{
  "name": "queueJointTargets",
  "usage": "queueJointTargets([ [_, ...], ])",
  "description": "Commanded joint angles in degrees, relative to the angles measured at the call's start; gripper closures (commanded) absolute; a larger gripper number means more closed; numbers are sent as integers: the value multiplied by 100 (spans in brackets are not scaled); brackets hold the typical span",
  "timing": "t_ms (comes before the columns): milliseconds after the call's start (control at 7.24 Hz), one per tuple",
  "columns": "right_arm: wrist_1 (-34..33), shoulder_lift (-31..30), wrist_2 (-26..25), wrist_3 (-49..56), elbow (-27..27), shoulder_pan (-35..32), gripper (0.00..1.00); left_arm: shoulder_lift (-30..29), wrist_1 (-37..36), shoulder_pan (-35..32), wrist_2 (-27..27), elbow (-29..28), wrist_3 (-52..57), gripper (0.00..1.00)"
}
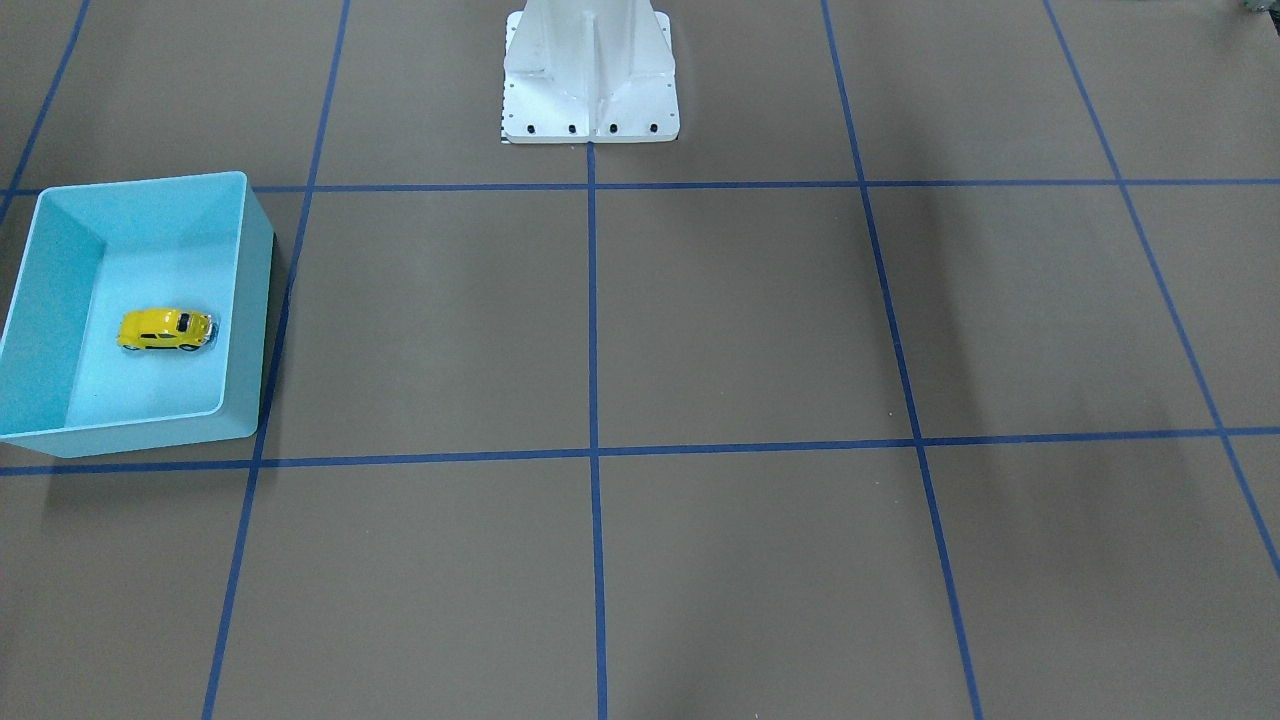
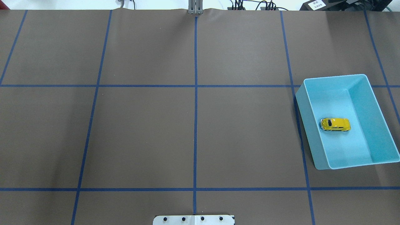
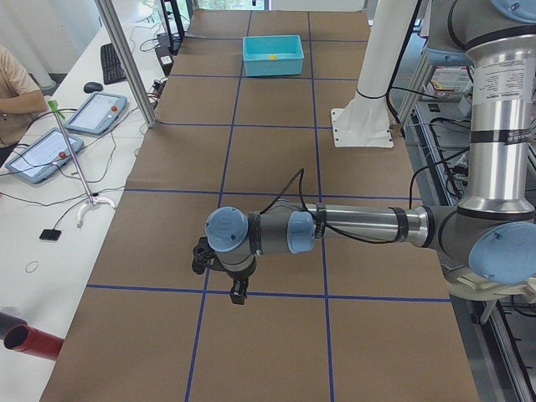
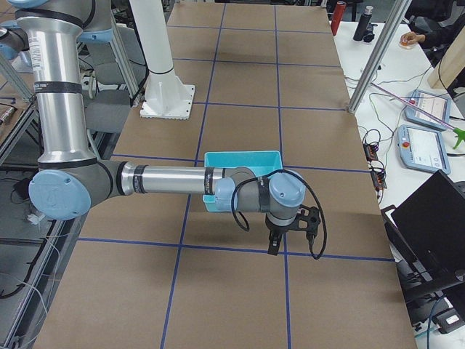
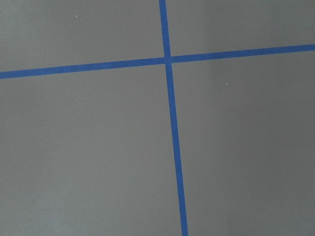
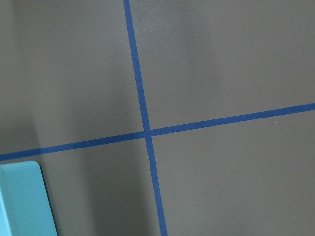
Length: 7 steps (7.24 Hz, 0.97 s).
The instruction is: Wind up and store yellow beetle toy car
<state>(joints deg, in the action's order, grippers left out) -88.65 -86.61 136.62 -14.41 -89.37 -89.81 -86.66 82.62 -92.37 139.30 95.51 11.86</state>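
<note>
Now the yellow beetle toy car [image 2: 335, 124] sits on its wheels inside the light blue bin [image 2: 336, 78], close to one long wall. The right hand [image 4: 273, 249] hangs over the counter [image 2: 140, 134] near the bin and the left hand [image 3: 238, 297] hangs well apart; I cannot tell how wide either stands.

One camera looks down over my shoulders at the tabletop [image 2: 140, 134], and another faces me from across it. Both take in the bin [image 2: 362, 93] and my base [image 2: 193, 219]. Two end cameras look along the tabletop. My wrist cameras sit close above the tape lines [image 5: 173, 123].
</note>
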Motion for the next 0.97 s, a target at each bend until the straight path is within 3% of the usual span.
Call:
queueJointTargets([
  [0, -38, -118, -12, -335, -352, 227, 0, 0, 0, 0, 1, 11, 0, 0],
  [828, -30, -251, -82, -238, -441, 324, 0, 9, 0, 0, 9, 11, -9, 0],
])
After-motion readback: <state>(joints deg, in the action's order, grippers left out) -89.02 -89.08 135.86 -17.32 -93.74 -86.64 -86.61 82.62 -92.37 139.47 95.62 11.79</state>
